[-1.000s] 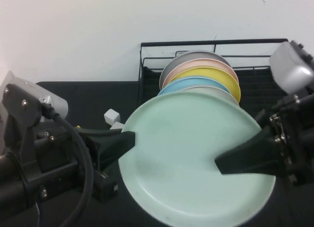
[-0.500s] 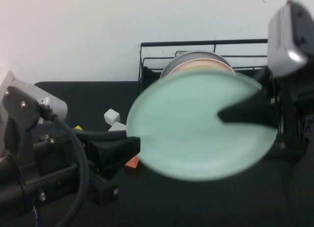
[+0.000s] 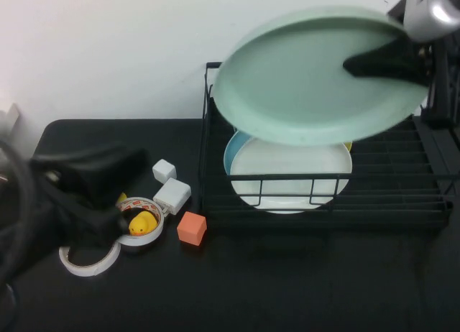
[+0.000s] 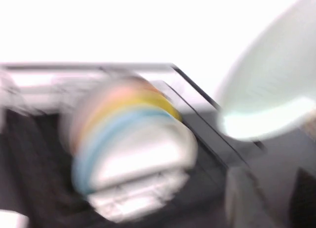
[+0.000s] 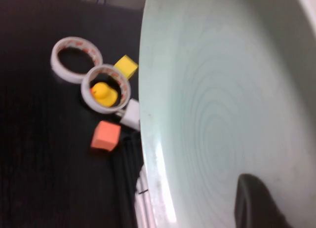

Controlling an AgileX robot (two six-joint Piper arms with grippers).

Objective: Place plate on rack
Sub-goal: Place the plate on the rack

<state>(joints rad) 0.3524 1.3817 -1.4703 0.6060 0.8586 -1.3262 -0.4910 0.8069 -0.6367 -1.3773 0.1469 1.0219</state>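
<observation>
The pale mint-green plate (image 3: 302, 80) hangs high in the air, tilted, above the back of the black wire rack (image 3: 431, 203). My right gripper (image 3: 353, 65) is shut on the plate's right rim at the top right; one dark finger (image 5: 256, 201) lies on the plate's face (image 5: 222, 90). My left gripper (image 3: 86, 181) is high at the left over the table, blurred, open and empty, well clear of the plate. The left wrist view shows the plate's edge (image 4: 276, 90) apart from it. An off-white plate (image 3: 287, 167) and a light blue plate (image 3: 231, 149) stand in the rack.
On the black table left of the rack lie a tape roll (image 3: 154, 206) around a yellow duck (image 3: 142, 222), a second tape roll (image 3: 90, 260), an orange cube (image 3: 191, 228), a white block (image 3: 172, 195) and a small white cube (image 3: 164, 170). A white wall stands behind.
The right gripper has lifted the plate up and back, from low in front of the rack to above it. The left gripper has let go of the plate and drawn back left.
</observation>
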